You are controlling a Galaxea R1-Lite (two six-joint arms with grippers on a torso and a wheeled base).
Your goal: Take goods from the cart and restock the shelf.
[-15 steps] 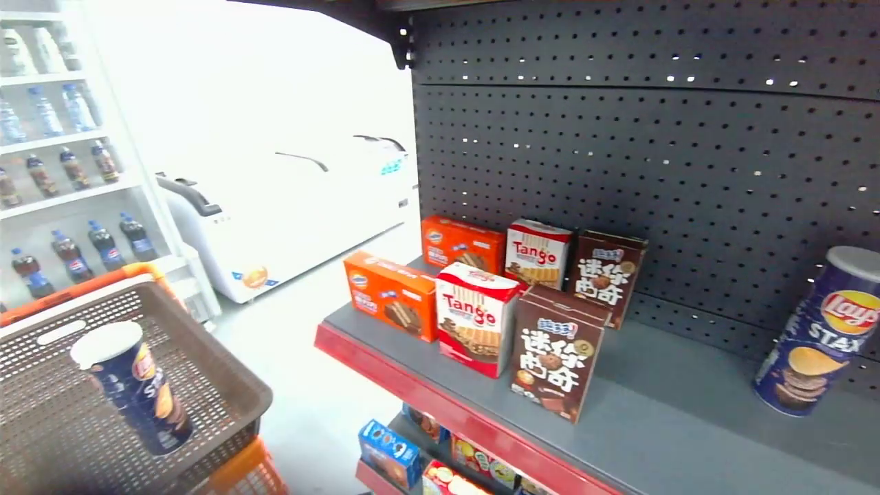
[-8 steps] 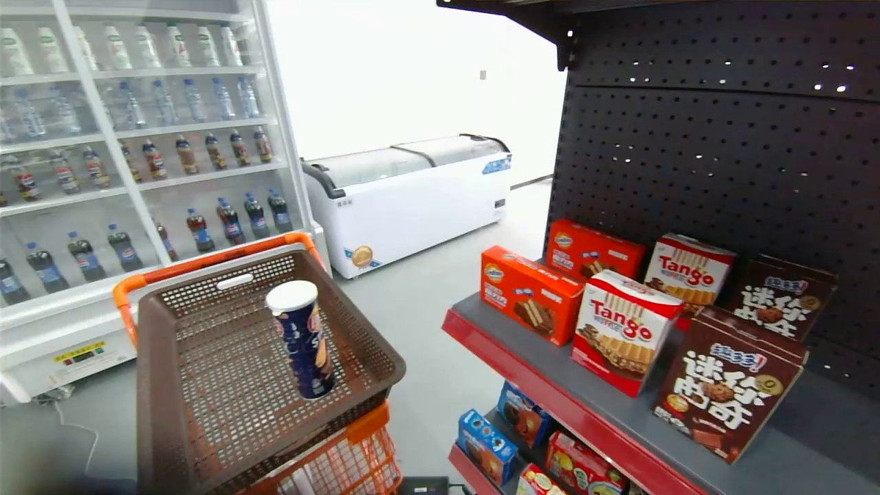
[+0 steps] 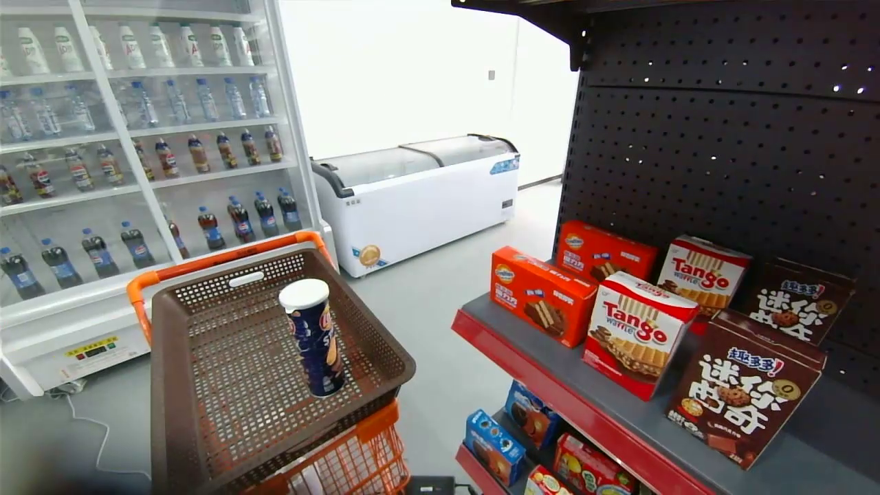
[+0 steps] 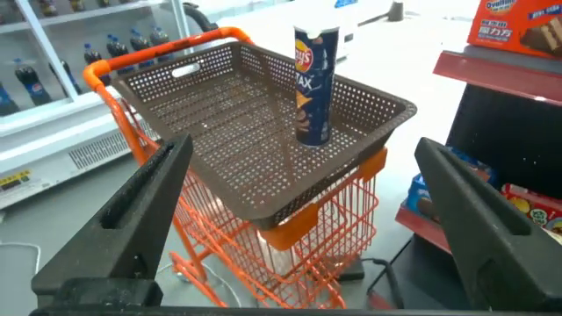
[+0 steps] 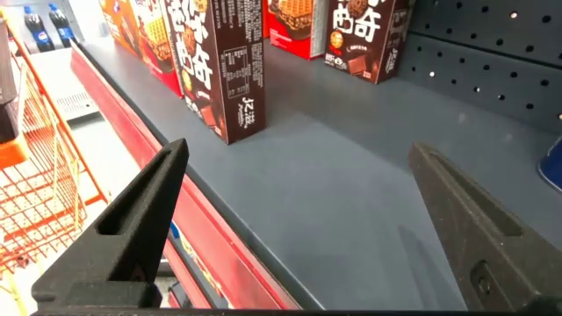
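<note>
The head camera had swung toward the cart [image 3: 206,263], where the can [image 3: 313,338] stood upright, untaken, with both jaws spread empty, left gripper [image 4: 303,145] near the cart, right gripper [image 5: 299,147] beyond it over the shelf [image 5: 351,202], so restocking remained.

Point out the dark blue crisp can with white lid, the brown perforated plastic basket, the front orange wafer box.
dark blue crisp can [image 3: 315,344], head view, mid side.
brown perforated plastic basket [image 3: 159,385], head view, left rim.
front orange wafer box [image 3: 533,306], head view, front face.
</note>
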